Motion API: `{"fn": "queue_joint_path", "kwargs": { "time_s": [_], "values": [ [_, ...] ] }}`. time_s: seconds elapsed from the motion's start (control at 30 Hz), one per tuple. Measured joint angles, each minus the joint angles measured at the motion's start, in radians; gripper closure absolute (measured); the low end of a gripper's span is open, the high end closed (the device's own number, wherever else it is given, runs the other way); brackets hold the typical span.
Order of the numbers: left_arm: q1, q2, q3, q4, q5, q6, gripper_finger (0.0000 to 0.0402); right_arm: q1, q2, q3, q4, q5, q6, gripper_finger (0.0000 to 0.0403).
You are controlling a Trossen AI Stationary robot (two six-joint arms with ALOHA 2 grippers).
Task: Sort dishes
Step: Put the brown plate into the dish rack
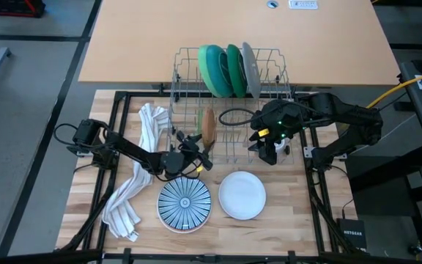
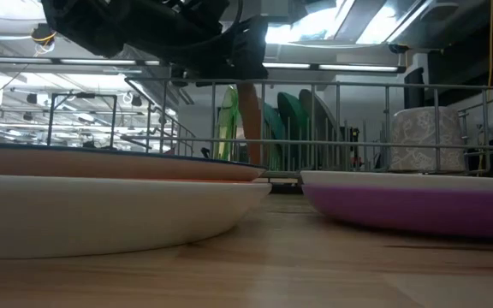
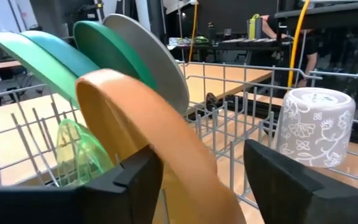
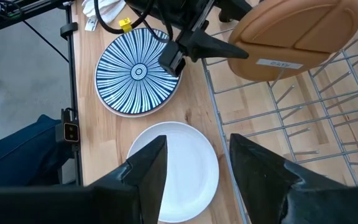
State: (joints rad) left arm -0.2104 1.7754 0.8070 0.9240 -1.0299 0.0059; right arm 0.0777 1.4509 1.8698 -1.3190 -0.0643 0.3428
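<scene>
Releasing an orange plate into the wire dish rack, the left end effector stands at the rack's front edge with its fingers spread to either side of the plate; whether they touch the plate cannot be told. The plate stands on edge among the rack's tines, leaning a little. To finish this step well, the fingers should probably draw straight back along the plate's plane, clear of its rim and of the wires, so the plate settles into its slot rather than tipping over.

The right end effector hovers over the rack's right part, open and empty, with the white plate on the worktop below it.

Contents of the rack: at the back, a light green plate, a teal plate, a dark green plate and a grey plate stand upright side by side; the orange plate stands nearer the front, with a pale green translucent item just beside it; a white patterned cup sits inverted at the right.

Outside the rack, on the worktop: a blue-and-white striped plate and the white plate lie flat, near each other.
</scene>
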Motion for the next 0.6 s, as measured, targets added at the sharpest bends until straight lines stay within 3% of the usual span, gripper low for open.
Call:
{"fn": "queue_joint_path", "kwargs": {
  "time_s": [0.17,0.6],
  "values": [
    [-0.035,-0.003,0.0,0.006,-0.023,0.084,0.0174,0.0,0.0,0.0,0.0,0.0,0.0,0.0224],
    [-0.146,-0.09,0.001,0.0,-0.232,0.238,0.0175,0.0,0.0,0.0,-0.001,0.0,0.0,0.0224]
  ]
}}
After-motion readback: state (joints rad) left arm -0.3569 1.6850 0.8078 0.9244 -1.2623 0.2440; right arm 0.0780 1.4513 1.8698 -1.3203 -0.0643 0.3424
